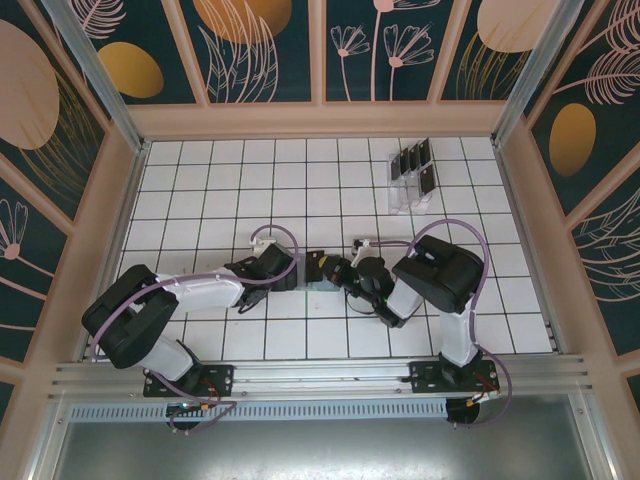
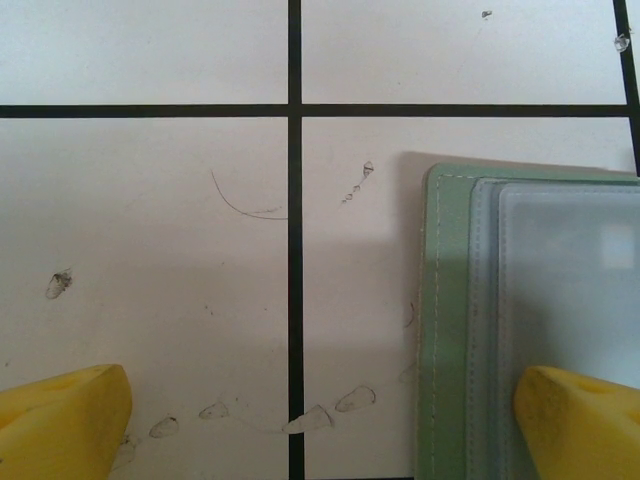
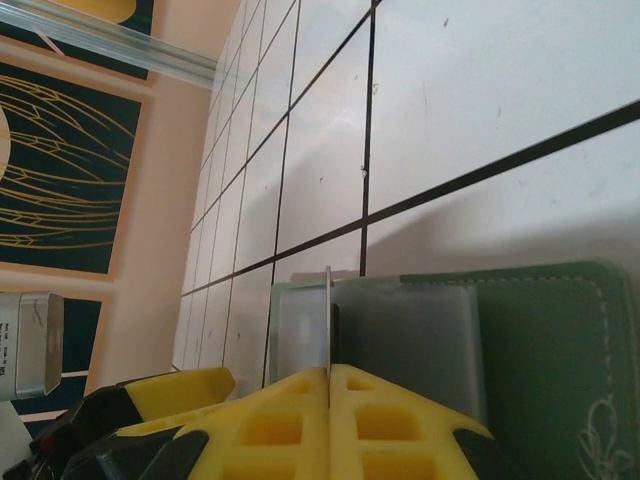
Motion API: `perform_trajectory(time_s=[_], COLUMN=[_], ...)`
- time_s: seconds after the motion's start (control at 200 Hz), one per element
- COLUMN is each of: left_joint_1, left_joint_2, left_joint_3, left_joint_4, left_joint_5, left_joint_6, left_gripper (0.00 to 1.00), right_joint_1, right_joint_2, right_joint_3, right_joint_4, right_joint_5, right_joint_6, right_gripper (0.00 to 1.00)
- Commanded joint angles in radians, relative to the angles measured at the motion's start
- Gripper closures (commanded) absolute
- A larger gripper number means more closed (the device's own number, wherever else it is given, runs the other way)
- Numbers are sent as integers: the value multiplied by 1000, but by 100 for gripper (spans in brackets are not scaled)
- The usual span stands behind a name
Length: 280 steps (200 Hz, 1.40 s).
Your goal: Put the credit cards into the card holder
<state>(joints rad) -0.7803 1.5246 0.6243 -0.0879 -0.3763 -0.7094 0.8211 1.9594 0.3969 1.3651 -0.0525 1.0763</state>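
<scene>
The sage-green card holder [image 3: 555, 345] lies open on the white tiles, its clear sleeves [image 3: 405, 325] facing up. My right gripper [image 3: 330, 372] is shut on a thin credit card [image 3: 329, 315], seen edge-on and standing upright over the sleeves. My left gripper [image 2: 320, 430] is open and wide. Its right fingertip [image 2: 580, 425] rests on the card holder [image 2: 445, 320] at the sleeve edge, and its left fingertip [image 2: 60, 425] is over bare tile. From above, the two grippers [image 1: 290, 272] [image 1: 335, 272] meet at the table's middle. More credit cards [image 1: 415, 165] stand in a clear rack.
The clear slotted rack [image 1: 403, 190] stands at the back right. Peach-coloured walls [image 1: 320, 120] enclose the tiled floor on three sides. A metal rail [image 1: 320, 375] runs along the near edge by the arm bases. Purple cables loop over both arms.
</scene>
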Motion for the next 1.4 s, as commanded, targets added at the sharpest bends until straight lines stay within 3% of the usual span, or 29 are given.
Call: perform_trajectory(time_s=[0.0, 1.396], left_joint_1=[-8, -7], left_joint_2=[19, 31], left_joint_3=[-42, -41], left_joint_4=[-116, -108], left_joint_5=[18, 23], left_joint_6=[25, 32], left_gripper=[2, 2], right_joint_1=[10, 29], right_joint_2=[17, 59], right_joint_3=[0, -48], right_joint_4=[38, 101], right_joint_5=[27, 21], right_joint_6=[1, 85], right_gripper=[100, 100])
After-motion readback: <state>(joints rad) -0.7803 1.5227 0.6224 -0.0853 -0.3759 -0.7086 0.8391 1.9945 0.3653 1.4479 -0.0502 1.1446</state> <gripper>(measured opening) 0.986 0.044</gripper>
